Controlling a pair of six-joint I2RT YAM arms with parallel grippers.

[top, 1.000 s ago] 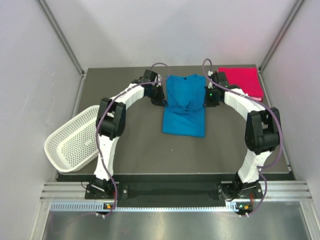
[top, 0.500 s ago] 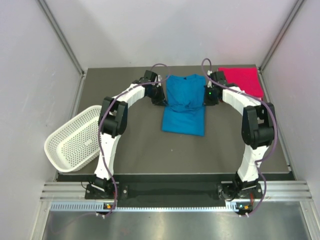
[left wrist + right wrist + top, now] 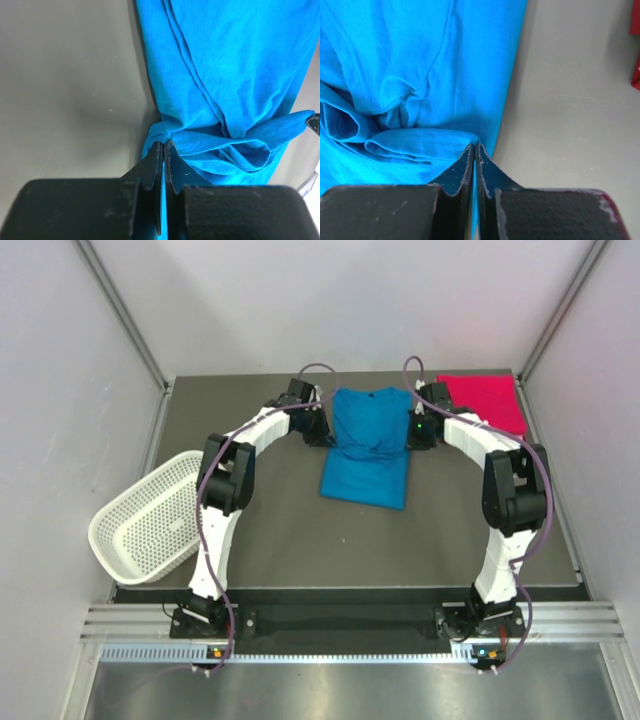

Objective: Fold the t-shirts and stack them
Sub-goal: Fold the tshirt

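- The white mesh basket hangs tilted over the table's left edge, well apart from the work. It blocks nothing.
- Your left gripper is clamped on a bunched hem at the left edge of the blue t-shirt. The jaws are pressed together with only cloth between them. Over the last second it has crept a little toward the far side of the table.
- The blue t-shirt lies mid-table toward the far edge, collar away from you, its lower part doubled up in a thick fold across the middle. Its near edge has slid slightly farther from you and now sits a touch skewed, with the left corner out wider. My reading is that the bottom-to-top fold is under way but not yet laid flat.
- Your right gripper pinches the matching hem on the shirt's right edge, closed tight on fabric. That arm's elbow has tucked inward.
- The pink-red t-shirt sits folded in the far right corner, just beside the right arm. Watch that wrist when you carry the fold over, since it could snag the finished shirt.
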